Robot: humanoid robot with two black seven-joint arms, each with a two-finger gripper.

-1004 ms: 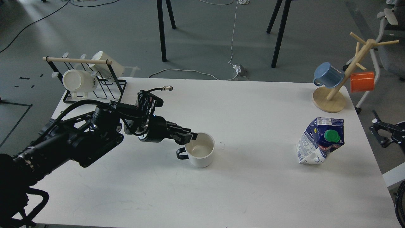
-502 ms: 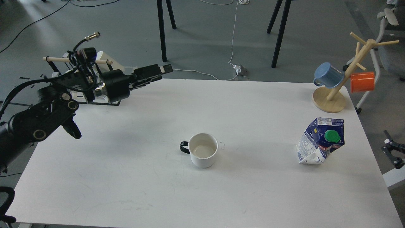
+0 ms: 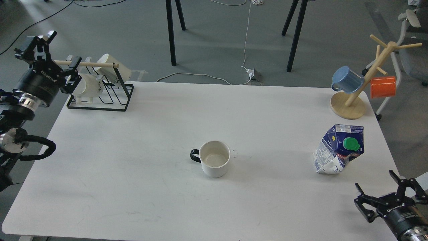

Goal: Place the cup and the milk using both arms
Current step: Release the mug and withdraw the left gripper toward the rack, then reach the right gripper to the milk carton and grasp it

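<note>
the milk carton [image 3: 338, 149] stands dented and leaning at three o'clock of the cup [image 3: 215, 163]; our right gripper [image 3: 384, 192], spread wide and empty, could topple it; left gripper [image 3: 50, 50] also open, empty.

A white table [image 3: 140, 187] fills most of the view. Beyond it lies a grey floor [image 3: 214, 36]. At twelve o'clock stand black furniture legs [image 3: 171, 33], with a white cable [image 3: 246, 36] running to a plug box [image 3: 252, 74]. Black cables [image 3: 33, 23] trail at eleven o'clock.
</note>
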